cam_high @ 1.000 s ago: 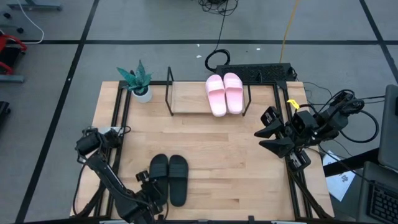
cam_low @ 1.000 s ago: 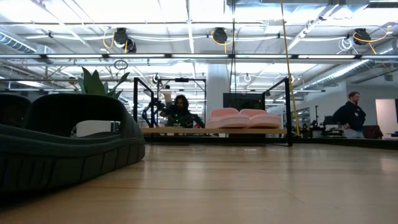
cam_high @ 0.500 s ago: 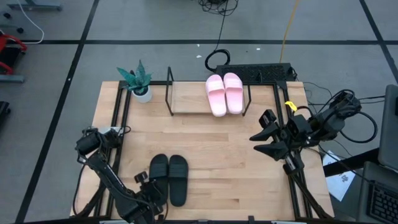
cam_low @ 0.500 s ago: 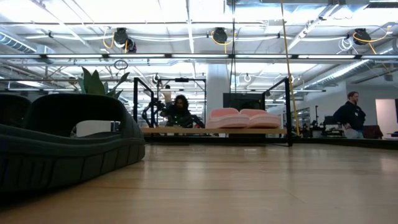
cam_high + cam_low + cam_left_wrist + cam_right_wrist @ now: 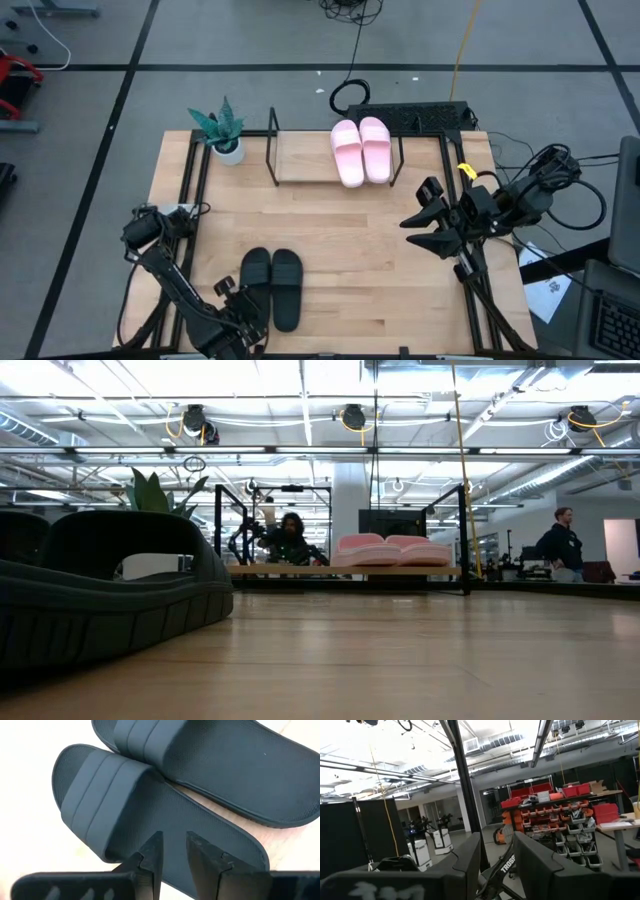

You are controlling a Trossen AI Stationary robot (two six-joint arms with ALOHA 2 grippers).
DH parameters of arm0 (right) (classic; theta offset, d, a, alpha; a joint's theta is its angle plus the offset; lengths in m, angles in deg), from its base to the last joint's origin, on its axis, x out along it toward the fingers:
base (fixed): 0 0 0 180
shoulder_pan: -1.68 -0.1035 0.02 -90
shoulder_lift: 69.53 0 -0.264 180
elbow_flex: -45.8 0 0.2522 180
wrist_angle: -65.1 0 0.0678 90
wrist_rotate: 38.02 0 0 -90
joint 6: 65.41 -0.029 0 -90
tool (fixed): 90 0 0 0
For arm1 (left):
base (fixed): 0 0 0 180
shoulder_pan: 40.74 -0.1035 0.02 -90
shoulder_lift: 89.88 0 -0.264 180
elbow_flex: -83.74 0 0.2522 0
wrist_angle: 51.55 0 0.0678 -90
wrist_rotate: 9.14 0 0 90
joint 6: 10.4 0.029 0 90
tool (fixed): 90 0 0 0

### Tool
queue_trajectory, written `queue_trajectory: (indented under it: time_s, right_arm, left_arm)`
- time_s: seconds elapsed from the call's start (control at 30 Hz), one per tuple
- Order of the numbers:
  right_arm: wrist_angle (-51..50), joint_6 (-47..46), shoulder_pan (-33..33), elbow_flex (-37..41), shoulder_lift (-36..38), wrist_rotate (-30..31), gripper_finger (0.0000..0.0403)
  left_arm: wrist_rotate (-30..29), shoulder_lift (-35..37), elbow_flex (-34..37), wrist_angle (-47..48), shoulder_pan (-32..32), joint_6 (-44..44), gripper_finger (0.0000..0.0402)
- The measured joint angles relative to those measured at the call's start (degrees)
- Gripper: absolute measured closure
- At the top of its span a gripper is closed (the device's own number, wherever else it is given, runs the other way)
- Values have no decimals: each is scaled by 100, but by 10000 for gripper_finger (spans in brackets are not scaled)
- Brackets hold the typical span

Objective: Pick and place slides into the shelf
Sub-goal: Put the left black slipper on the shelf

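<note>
Pink slides sit on the shelf; black slides lie near-left on the tabletop. Our left pincer hovers over one, narrowly parted, grasping nothing; the right pincer waits released. We should widen, then straddle the strap squarely.

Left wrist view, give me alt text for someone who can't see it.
Two matte black slides lie side by side on the pale wooden table, straps toward the far end. The left hand hovers over the nearer slide's heel, its fingers slightly apart, holding nothing.

The nearer black slide is cut off at nine o'clock in the low view. The upper black slide runs off at three o'clock in the left wrist view.
</note>
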Motion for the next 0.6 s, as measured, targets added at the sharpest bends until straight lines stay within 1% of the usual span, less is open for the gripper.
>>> queue_trajectory:
  time_s: [0.23, 0.3, 0.4, 0.6]
  right_arm:
    - [2, 0, 0, 0, 2, 0, 293]
    - [2, -2, 0, -1, 0, 0, 293]
    - [2, -2, 0, -1, 0, -1, 293]
    - [5, -2, 0, -1, 0, -2, 293]
  left_arm:
    - [1, 0, 0, 0, 0, -138, 313]
    - [1, -2, 0, -2, 0, -164, 307]
    - [1, -1, 0, 2, 0, -369, 275]
    - [201, 0, 0, 4, 0, -562, 171]
